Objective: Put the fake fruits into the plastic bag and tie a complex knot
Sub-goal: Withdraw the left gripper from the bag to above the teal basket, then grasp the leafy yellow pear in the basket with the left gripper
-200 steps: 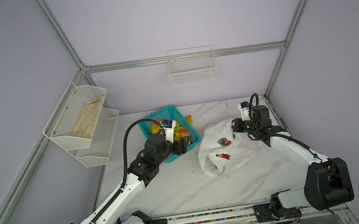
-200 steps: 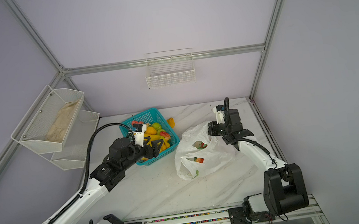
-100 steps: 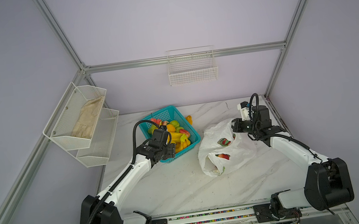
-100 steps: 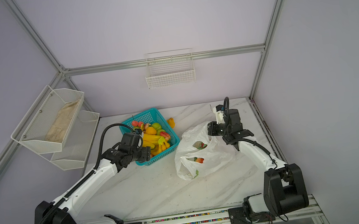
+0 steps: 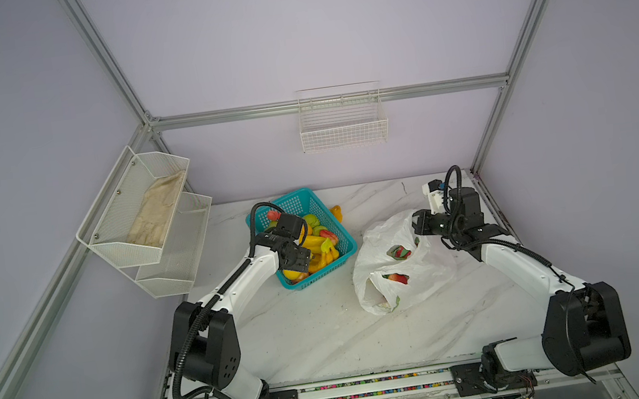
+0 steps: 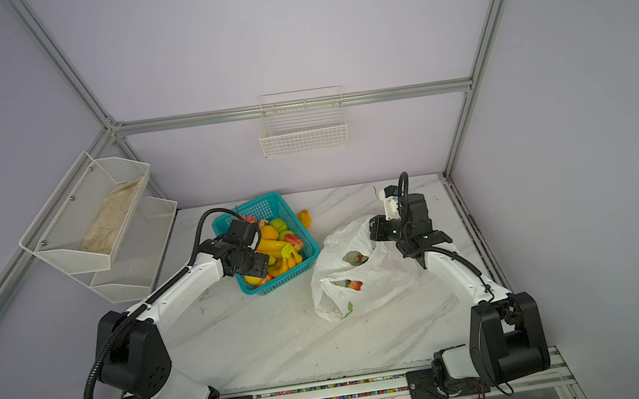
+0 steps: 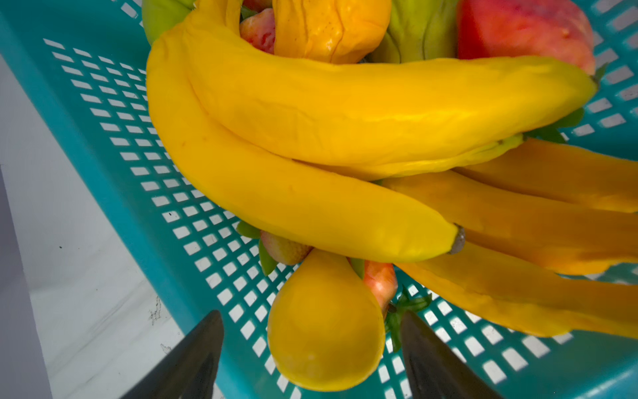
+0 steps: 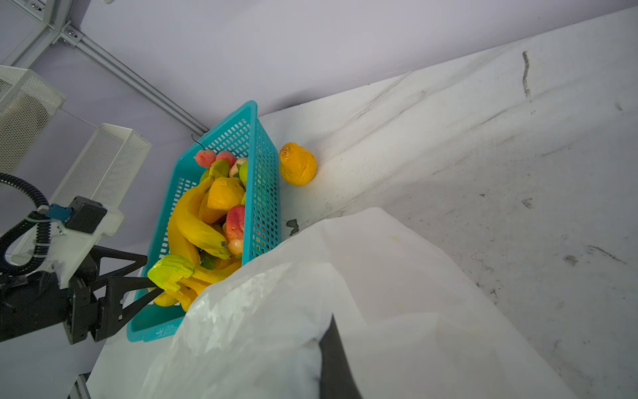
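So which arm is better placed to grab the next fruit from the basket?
Left. The left gripper hangs open over the teal basket, jaws either side of a yellow pear-shaped fruit. The right gripper is shut on the plastic bag.

The basket [image 5: 301, 203] is teal lattice, the bananas [image 7: 345, 114] yellow, the bag [image 5: 424, 275] translucent white, the table [image 5: 327, 333] white with grey veins.

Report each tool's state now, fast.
Left tool: open, jaws either side of a yellow fruit in the basket.
Right tool: shut on the plastic bag.
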Tool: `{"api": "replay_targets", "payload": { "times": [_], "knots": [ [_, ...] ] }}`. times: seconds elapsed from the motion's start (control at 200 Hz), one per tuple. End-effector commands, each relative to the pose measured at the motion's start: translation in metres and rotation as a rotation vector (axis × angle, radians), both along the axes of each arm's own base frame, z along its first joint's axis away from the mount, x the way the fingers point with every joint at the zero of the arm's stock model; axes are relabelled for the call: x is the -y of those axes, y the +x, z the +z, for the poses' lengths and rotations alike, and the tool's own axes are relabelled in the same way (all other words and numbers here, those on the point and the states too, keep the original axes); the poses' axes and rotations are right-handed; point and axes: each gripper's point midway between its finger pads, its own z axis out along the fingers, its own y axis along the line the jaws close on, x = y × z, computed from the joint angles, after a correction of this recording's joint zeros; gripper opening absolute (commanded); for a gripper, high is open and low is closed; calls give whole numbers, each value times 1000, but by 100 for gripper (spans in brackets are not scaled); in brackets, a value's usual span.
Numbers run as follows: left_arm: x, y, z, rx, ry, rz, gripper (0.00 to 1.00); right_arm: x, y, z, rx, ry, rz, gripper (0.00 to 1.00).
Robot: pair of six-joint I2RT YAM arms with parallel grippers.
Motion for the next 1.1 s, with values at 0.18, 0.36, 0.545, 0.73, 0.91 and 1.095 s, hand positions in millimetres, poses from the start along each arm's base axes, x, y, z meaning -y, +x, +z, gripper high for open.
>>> {"api": "replay_targets", "payload": {
  "times": [0.18, 0.36, 0.545, 0.73, 0.91, 1.095],
  "knots": [
    [11, 16, 8, -26, -18, -36, 77, 0, -1, 7, 42, -10, 13, 0],
    [5, 10, -8, -79, 12, -16, 77, 0, 0, 5, 39, -11, 11, 0],
    [7, 9, -14, -94, 2, -15, 69, 0, 1, 2, 31, -13, 12, 0],
    [10, 13, -3, -60, -21, -8, 55, 0, 1, 1, 27, -14, 11, 0],
    [8, 11, 33, 43, -69, 19, 48, 1, 2, 0, 19, -17, 7, 0],
    [26, -12, 77, 152, -218, -42, 43, 0, 3, 5, 22, -4, 6, 0]
  ]
}}
